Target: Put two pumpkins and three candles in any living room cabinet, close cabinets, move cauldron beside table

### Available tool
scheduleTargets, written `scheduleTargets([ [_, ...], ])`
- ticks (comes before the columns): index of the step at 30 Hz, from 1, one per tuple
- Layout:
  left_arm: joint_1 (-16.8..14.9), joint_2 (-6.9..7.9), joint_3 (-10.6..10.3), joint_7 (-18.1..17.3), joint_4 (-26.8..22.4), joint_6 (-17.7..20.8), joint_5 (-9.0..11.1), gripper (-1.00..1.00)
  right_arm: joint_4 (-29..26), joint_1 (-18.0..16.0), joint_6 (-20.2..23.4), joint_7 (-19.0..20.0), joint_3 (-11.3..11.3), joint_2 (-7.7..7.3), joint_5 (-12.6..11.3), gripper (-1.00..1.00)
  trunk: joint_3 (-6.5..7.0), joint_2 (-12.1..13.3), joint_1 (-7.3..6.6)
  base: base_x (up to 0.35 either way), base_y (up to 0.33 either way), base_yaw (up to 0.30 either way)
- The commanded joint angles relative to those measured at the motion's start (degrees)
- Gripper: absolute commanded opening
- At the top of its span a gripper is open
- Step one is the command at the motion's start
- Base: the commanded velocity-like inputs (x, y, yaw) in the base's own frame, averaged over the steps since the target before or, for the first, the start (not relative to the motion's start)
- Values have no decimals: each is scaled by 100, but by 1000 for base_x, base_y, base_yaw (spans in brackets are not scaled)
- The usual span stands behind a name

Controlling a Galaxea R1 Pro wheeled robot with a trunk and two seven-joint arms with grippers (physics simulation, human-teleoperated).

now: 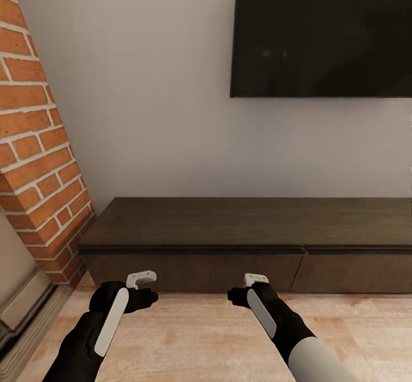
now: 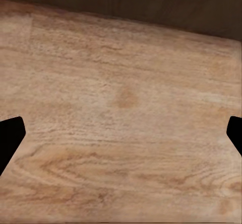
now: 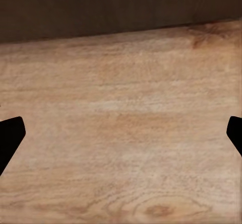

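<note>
The cabinet [image 1: 194, 270] is a long low dark-brown unit against the white wall, straight ahead of me, and both drawer fronts in sight are shut. Its top is bare. My left gripper [image 1: 141, 297] and right gripper [image 1: 240, 296] hang side by side just in front of it, pointing down at the wooden floor. Both are open with nothing between the fingers. The left wrist view has the left gripper [image 2: 121, 138] spread wide over floorboards, with the cabinet [image 2: 161, 2] at the far edge. The right gripper [image 3: 121, 138] stands the same way near the cabinet [image 3: 101, 7]. The pumpkins, candles, cauldron and table are out of view.
A large black TV screen [image 1: 320, 32] hangs on the wall above the cabinet. A red brick wall [image 1: 34, 158] juts out at the left, with a pale ledge [image 1: 23, 302] at its foot. Light wooden floor [image 1: 194, 336] lies between me and the cabinet.
</note>
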Motion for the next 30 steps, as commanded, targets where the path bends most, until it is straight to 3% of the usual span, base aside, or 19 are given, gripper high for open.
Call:
scheduleTargets([
  [1, -37, 3, 1, 0, 129, -1, 0, 100, 0, 0, 8, 0, 0, -2, 0, 100, 23, 2, -2, 0, 0, 0],
  [9, -270, 87, 66, -25, 1123, -49, -13, 100, 0, 0, 30, 0, 7, -1, 2, 100, 200, 12, -23, -53, 0, 0],
  [16, -312, 119, 452, -34, 1885, -116, -25, 100, 2, 0, 46, 13, -9, -10, -1, 100, 355, 22, -41, -285, 0, 0],
  [30, -315, 104, 504, -35, 2105, -131, -18, 100, 3, 59, 65, 17, -13, -30, -9, 100, 611, 541, -327, -44, 0, 0],
])
